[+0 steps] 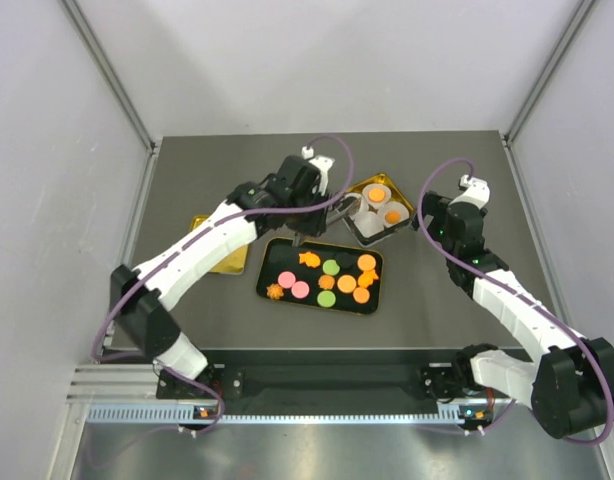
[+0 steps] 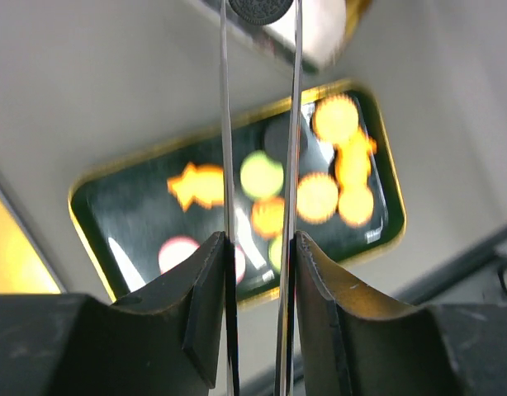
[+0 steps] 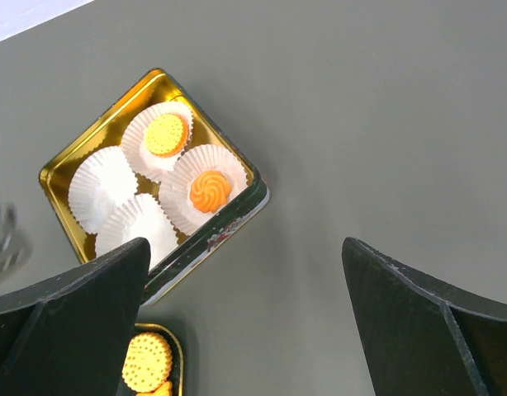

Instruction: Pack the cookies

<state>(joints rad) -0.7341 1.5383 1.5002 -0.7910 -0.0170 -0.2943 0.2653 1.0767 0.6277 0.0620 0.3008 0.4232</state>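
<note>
Left end effector is clenched on metal tongs pinching a dark round piece. Cookies lie in a black tray mid-table, towards the near edge. Two more sit in paper cups in a gold tin. Right end effector hangs released beside it.

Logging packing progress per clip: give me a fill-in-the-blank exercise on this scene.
The gold tin holds ___ white paper cups.
___ of those cups contain an orange cookie.
The left gripper is shut on metal tweezers; the right gripper is ___.
Missing words: four; two; open.
</note>
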